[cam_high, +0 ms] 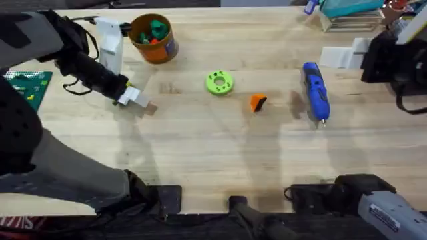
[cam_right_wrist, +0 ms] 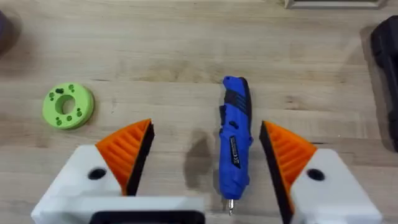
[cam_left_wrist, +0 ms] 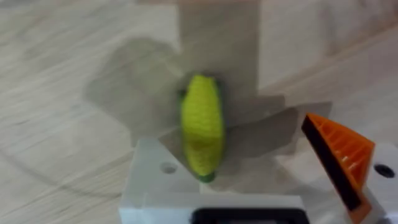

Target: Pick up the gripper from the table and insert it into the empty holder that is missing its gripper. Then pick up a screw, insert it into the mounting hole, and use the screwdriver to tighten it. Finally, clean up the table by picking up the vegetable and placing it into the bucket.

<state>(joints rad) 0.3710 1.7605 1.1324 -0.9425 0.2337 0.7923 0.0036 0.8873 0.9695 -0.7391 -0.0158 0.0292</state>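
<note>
Overhead view: I read from my arms' bases outward across the wooden counter (cam_high: 220,160).
Right pincer (cam_right_wrist: 208,158): wide open, holding nothing; in my right wrist view both orange pads are fitted and the blue screwdriver (cam_right_wrist: 234,138) lies on the counter between them, untouched.
Left pincer (cam_left_wrist: 249,186): one finger carries an orange ribbed pad (cam_left_wrist: 339,155); the other is a bare white holder (cam_left_wrist: 155,180) with its mounting hole (cam_left_wrist: 168,167) showing. Nothing is gripped; with the pad missing I cannot tell how wide it stands.
Vegetable (cam_left_wrist: 202,124): yellow corn toy with a green edge, lying on the counter just ahead of the bare holder, in the left wrist view.
Gripper (cam_high: 257,102): small orange wedge with a black end, loose on the counter mid-way, between the lime-green disc (cam_high: 219,82) and the screwdriver (cam_high: 316,91).
Bucket (cam_high: 152,38): far left, already holding green and red toys, not the corn.
Screw: I cannot make one out.
Progress: by my judgement nothing is done; inserting the wedge, screwing, tightening and clearing the corn all remain.
</note>
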